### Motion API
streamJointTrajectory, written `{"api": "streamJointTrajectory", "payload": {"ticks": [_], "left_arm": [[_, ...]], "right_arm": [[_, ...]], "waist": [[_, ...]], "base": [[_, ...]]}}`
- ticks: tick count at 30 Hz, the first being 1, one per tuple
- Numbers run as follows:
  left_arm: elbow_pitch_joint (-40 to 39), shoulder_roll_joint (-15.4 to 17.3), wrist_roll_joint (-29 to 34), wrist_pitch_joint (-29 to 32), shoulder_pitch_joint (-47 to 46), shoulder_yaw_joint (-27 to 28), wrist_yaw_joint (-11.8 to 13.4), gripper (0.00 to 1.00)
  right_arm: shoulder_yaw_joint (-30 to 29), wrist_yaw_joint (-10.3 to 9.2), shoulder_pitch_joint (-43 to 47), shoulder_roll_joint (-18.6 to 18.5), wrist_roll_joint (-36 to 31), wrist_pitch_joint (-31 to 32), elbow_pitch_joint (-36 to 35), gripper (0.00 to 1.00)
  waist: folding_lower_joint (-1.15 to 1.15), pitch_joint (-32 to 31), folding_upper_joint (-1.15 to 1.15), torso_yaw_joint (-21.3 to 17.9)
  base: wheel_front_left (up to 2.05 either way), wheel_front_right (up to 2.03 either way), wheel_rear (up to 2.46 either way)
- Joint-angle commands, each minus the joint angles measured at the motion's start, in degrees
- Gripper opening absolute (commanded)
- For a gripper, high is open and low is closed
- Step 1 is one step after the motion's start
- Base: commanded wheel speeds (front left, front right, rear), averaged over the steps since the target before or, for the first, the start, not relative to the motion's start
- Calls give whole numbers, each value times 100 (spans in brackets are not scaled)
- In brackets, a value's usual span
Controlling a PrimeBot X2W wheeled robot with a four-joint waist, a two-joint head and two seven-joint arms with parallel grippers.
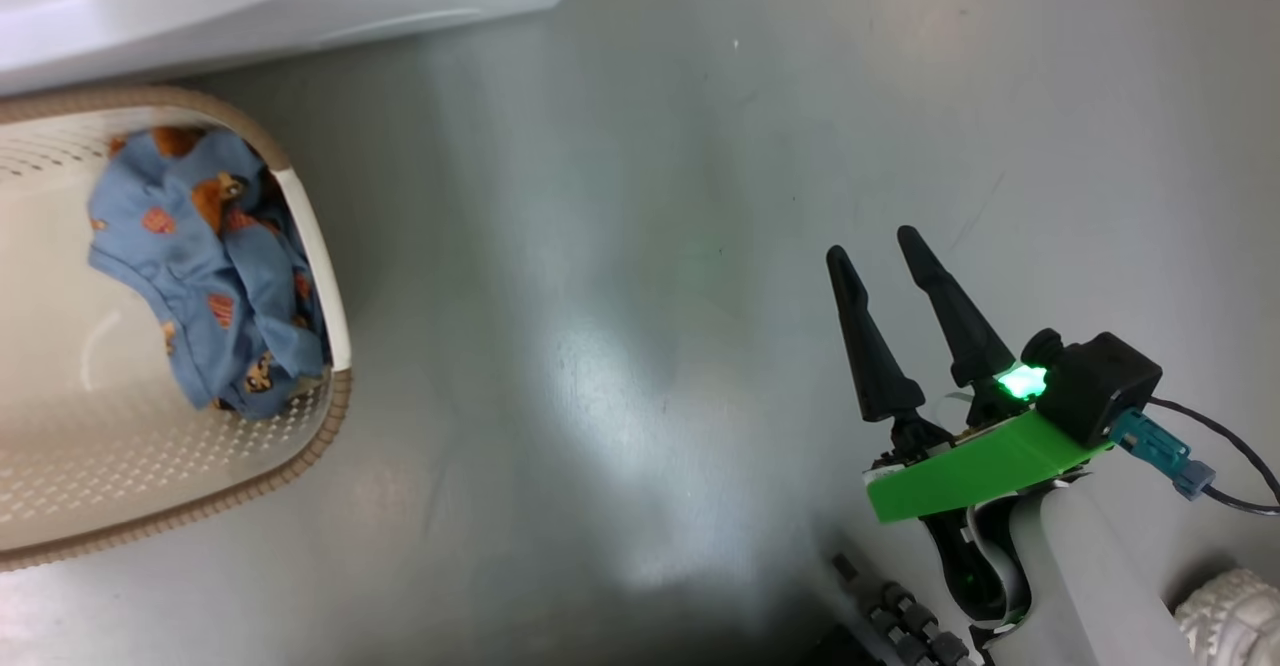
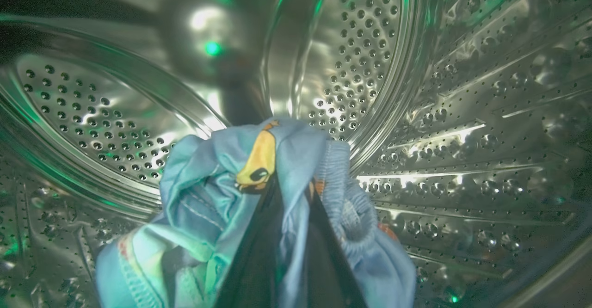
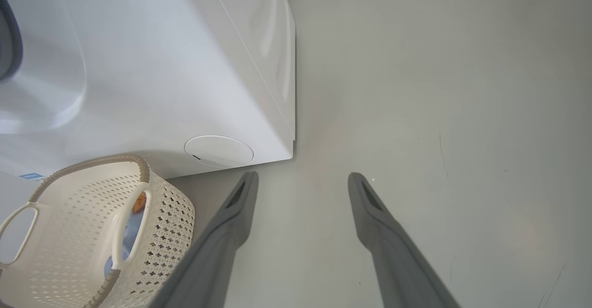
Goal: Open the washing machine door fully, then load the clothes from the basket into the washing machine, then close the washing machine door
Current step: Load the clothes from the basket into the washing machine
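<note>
Glossy perforated steel drum [image 2: 360, 44] — soft cloth clothes [image 2: 199, 192]

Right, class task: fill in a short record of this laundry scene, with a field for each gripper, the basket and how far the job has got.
left gripper: shut on a light-blue garment, deep inside the steel drum
right gripper: open, holding nothing, above the grey floor
basket: on the floor beside the washing machine, with more clothes bunched at one end
stage: loading under way; one garment at the drum, others yet to be loaded
</note>
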Motion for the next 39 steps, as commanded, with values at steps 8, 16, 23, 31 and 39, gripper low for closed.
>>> {"api": "streamJointTrajectory", "payload": {"ticks": [8,16,23,31,39], "left_arm": [[-123,339,86,-33,-200,63,-127,0],[250,282,19,-33,-291,60,-150,100],[464,157,-89,-33,-194,111,-113,100],[631,-18,-184,-33,58,143,-34,100],[506,-295,-266,-33,628,190,119,100]], "right_arm": [[256,17,18,28,114,-27,-119,100],[282,17,-17,28,139,-27,-58,100],[203,17,-56,28,85,-27,-55,100],[79,17,-57,28,-62,-27,-8,100],[-68,17,-26,28,-201,-27,56,100]], "waist": [[0,183,0,-83],[0,160,0,-40],[0,53,0,85],[0,-217,0,280],[0,-638,0,501]], "base": [[0,0,0],[0,0,0],[0,0,0],[0,0,0],[0,0,0]]}}
